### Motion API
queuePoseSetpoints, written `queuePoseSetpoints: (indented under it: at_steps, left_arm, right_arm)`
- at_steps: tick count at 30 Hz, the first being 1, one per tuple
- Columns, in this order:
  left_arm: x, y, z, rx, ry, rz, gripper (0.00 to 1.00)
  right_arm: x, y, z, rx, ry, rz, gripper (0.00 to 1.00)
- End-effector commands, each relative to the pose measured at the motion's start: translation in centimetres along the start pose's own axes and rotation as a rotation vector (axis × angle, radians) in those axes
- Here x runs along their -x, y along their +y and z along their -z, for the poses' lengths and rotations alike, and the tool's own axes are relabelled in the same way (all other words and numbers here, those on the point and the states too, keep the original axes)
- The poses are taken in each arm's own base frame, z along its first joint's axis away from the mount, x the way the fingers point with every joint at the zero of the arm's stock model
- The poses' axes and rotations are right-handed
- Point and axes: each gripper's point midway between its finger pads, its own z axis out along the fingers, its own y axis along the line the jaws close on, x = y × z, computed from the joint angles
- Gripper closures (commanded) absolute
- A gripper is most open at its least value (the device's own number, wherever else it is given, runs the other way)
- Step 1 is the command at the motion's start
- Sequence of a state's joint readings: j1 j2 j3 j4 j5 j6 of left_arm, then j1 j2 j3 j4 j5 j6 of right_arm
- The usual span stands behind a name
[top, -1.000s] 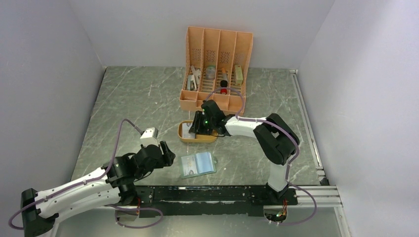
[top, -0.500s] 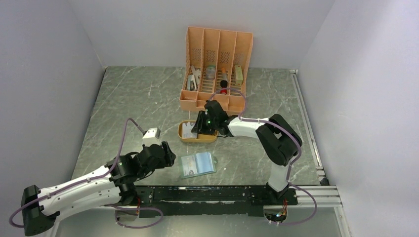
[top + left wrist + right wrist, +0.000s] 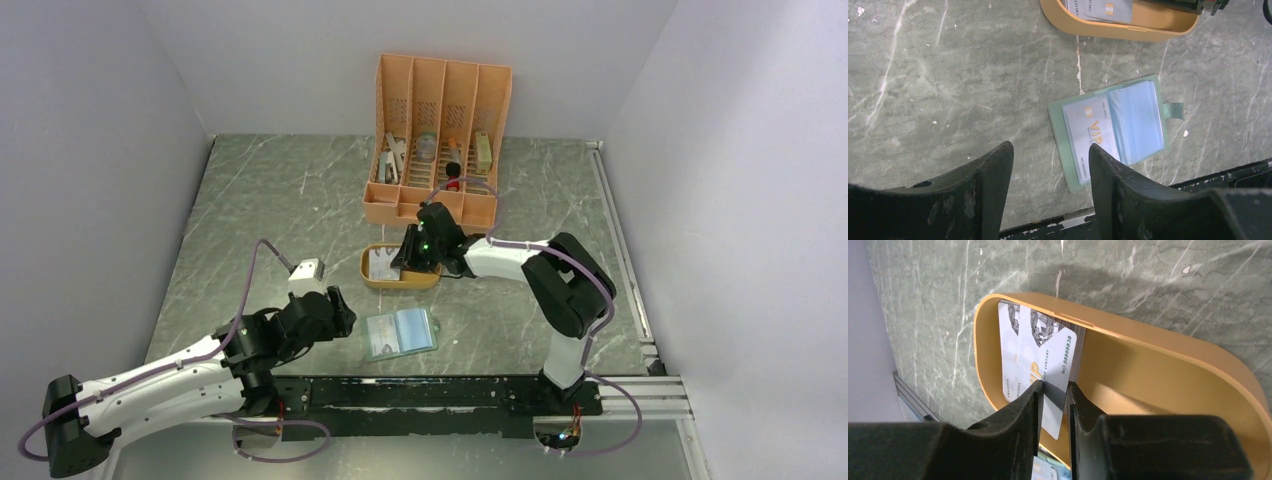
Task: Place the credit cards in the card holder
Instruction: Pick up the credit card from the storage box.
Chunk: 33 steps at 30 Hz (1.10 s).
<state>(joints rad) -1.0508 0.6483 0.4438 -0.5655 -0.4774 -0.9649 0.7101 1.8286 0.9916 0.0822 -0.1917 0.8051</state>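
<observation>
Table (image 3: 270,200) polished grey-green marble look; tray (image 3: 1158,370) smooth matt plastic; card holder (image 3: 1108,132) pockets clear glossy plastic.

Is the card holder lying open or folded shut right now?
Open. The card holder lies spread flat with both clear pockets facing up. A VIP card sits in one pocket, and the other pocket looks empty.

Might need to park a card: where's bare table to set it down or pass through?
Free: table left of the organizer and tray; also right of the card holder. Crowded: right gripper in the tray, left gripper beside the holder.
</observation>
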Motion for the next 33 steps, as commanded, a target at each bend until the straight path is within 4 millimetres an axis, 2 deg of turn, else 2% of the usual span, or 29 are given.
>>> queuePoseSetpoints:
  at_steps: [1,12,17,22,25,33]
  left_arm:
    - [0.2,-0.5,-0.1,-0.023,-0.011,0.002,0.38]
    - [0.4,-0.7,0.0,-0.026,-0.014,0.003,0.39]
    - [0.5,-0.7,0.1,-0.027,-0.017,0.006,0.39]
    - [0.9,-0.8,0.2,-0.027,-0.027,0.004,0.39]
    - [1.1,-1.0,0.3,-0.025,-0.03,0.0,0.39]
    - [2.2,-1.2,0.8,-0.02,-0.058,0.004,0.39]
  right_arm:
    - [0.5,0.0,0.9,0.005,-0.025,0.0,0.76]
    - [0.7,0.5,2.0,0.026,-0.037,-0.003,0.9]
    - [0.7,1.9,3.0,0.074,-0.032,-0.041,1.0]
    - [0.9,3.2,3.9,0.109,-0.016,-0.09,1.0]
    - [1.2,4.7,4.9,0.137,-0.001,-0.147,1.0]
    - [3.1,7.8,9.1,0.145,-0.019,-0.44,1.0]
